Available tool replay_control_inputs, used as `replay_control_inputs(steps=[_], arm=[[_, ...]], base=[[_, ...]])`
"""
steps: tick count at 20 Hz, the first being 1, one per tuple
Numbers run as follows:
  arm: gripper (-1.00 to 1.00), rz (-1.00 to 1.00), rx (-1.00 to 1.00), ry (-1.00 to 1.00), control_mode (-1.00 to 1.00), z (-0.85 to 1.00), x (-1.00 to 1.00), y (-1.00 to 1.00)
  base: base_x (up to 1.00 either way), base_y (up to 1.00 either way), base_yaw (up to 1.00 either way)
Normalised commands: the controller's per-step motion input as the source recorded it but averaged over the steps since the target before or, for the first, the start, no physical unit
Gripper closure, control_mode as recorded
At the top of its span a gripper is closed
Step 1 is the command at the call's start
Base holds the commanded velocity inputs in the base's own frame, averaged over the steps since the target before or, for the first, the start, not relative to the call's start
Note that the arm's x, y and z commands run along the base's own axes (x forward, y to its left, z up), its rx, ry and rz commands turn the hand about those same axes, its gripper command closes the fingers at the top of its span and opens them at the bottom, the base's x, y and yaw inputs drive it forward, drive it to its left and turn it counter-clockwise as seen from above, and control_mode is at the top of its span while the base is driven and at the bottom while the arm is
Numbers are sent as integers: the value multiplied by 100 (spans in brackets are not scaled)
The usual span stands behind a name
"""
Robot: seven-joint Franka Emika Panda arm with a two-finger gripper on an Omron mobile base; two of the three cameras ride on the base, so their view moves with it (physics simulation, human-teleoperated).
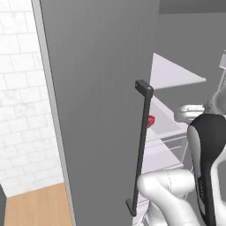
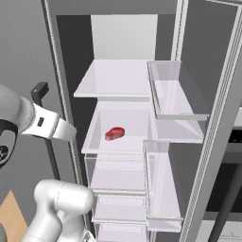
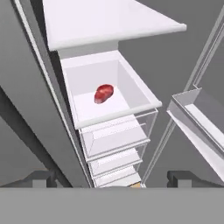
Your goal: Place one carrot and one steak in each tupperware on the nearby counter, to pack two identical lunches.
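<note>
Facing into an open grey fridge point(image 2: 198, 56), the gripper point(image 3: 109, 179) hangs released, its two dark fingertips point(image 3: 41, 178) spread wide apart with nothing between them. Ahead of the hand and above the fingertips in the hand view lies a red steak point(image 3: 103, 93), alone on the floor of a white bin-like shelf point(image 3: 144, 106), well apart from the fingers and slightly toward the left one. Above the steak, nearer the hand, a flat white upper shelf point(image 3: 109, 30) juts out over the bin. Farther from the hand, just under the bin, clear drawers point(image 3: 118, 140) are stacked one below another. Off to the hand's right stands the inside of the open right door with its clear door racks point(image 3: 197, 118). To the hand's left is the closed grey door point(image 1: 97, 88), carrying a slim dark vertical handle point(image 1: 141, 145). In the right base view the steak point(image 2: 115, 133) sits on the middle shelf, level with the white forearm point(image 2: 47, 124) that reaches in from the left. A strip of light-brown wooden floor point(image 1: 37, 207) shows low at the left of the left base view, beneath a white tiled wall point(image 1: 20, 88).
</note>
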Motion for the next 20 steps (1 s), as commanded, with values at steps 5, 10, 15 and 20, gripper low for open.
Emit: replay_control_inputs(steps=[5,10,15,20], arm=[[-100,-14,12,11,-100,-58,40,-33],[-100,-5,7,10,-100,-80,46,-20],[-100,0,8,12,-100,-18,79,-19],[-100,11,16,11,-100,-20,66,-7]], base=[[0,0,0],[0,0,0],[0,0,0],[0,0,0]])
